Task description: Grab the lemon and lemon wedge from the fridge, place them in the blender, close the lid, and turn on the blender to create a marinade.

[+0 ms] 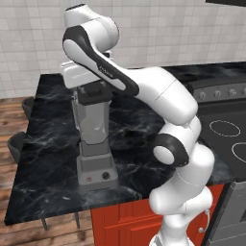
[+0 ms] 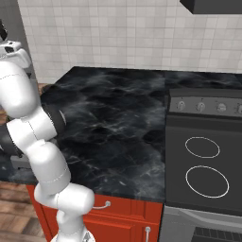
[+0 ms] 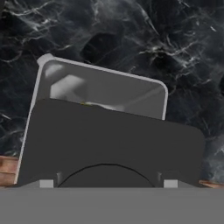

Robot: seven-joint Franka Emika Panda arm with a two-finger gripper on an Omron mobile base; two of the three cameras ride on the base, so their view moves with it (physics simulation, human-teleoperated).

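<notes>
The blender [image 1: 96, 144] stands on the black marble counter [image 1: 48, 144] near its front edge, boxy grey base with the red button and dark knob facing outward, the translucent jug rising above it. In the hand view the dark grey lid [image 3: 113, 144] lies across most of the jug's square mouth, with a strip of the pale jug rim [image 3: 100, 87] showing uncovered beyond it, so the lid looks shifted or tilted instead of seated, though from this angle I can't be sure which. The gripper [image 1: 79, 77] sits directly over the jug top, just above or touching the lid, its jaws spread wide with the lid between them; whether they actually grip it I can't tell. The step in hand seems to be closing the lid. To do it well, the lid should be squared to the jug's corners and centred over the opening before pressing straight down, avoiding any sideways push that might tip the tall jug. The stove [image 2: 203, 160] lies well apart to the right.
</notes>
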